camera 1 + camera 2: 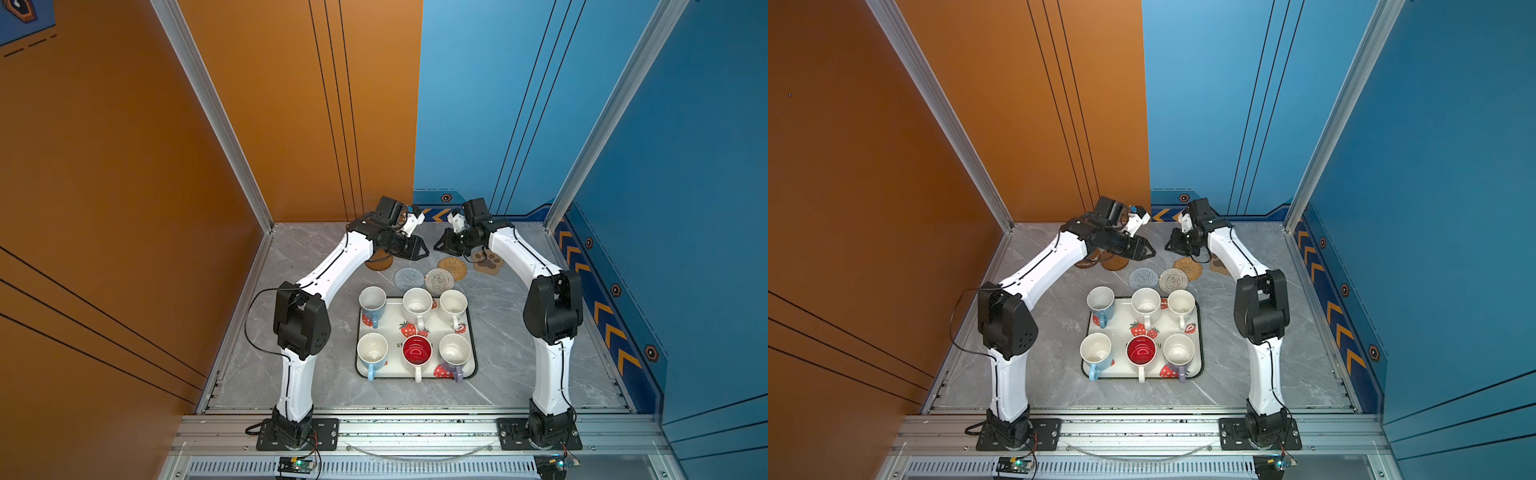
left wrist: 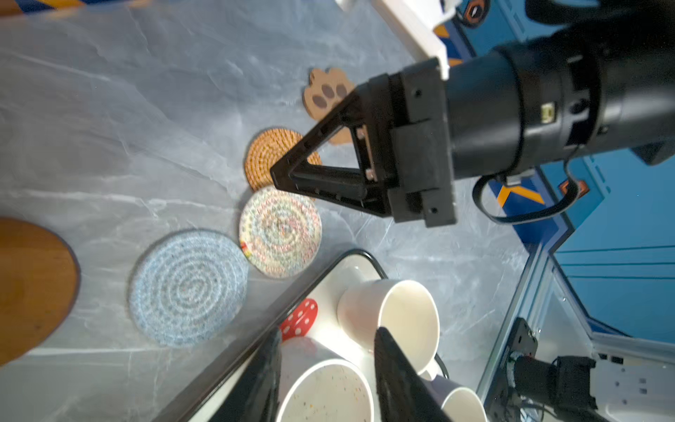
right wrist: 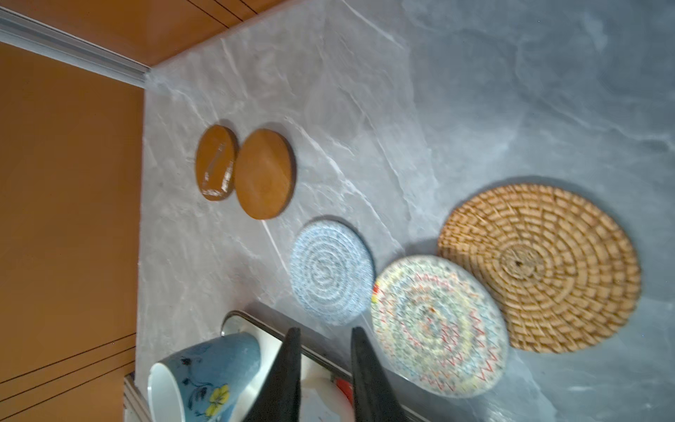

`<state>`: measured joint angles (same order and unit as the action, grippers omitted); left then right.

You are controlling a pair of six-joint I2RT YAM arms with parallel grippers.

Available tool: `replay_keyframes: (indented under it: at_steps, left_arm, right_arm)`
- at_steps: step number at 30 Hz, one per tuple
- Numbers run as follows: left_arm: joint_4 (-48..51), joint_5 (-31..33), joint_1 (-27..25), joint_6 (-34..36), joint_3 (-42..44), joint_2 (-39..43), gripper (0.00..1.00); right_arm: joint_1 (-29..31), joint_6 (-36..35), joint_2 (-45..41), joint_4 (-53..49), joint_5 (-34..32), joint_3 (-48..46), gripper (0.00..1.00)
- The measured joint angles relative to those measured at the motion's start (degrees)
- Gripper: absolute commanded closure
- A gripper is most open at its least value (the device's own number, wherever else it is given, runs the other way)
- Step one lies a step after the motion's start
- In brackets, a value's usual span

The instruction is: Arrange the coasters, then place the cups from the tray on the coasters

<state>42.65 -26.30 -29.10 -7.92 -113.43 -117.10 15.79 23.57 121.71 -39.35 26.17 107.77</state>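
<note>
Hovering near coasters [image 1: 408,277] w/ L gripper [image 2: 328,330] jaws apart, R gripper [image 3: 325,329] jaws barely apart (both empty); cups [image 1: 417,302] on tray [image 1: 392,332].

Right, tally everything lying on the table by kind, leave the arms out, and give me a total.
Coasters: 6
Cups: 6
Tray: 1
Total: 13
</note>
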Motion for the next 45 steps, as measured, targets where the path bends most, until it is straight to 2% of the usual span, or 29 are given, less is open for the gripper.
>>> replay_keyframes:
  at_steps: [3,10,15,30,45]
  left_arm:
    - [2.9,2.4,-1.0,0.9,0.0,-1.3,0.59]
    - [6.7,6.9,-1.0,0.8,-1.9,-8.2,0.64]
    - [8.0,8.2,-0.9,-0.5,-4.7,-13.6,0.66]
    - [8.3,10.1,0.9,-5.2,-9.7,-23.2,0.73]
    - [8.2,13.5,2.0,-9.8,-23.4,-31.4,0.73]
  right_arm:
    - [0.2,-2.3,0.0,-2.6,-2.1,-2.0,0.91]
    - [0.4,-5.0,-0.4,-3.7,-2.7,-6.9,0.91]
    - [0.4,-5.7,-0.4,-3.7,-2.5,-8.9,0.98]
    - [0.5,-3.8,-0.4,0.4,-1.4,-11.6,1.0]
    - [1.0,-0.1,-0.4,5.0,0.7,-13.7,1.0]
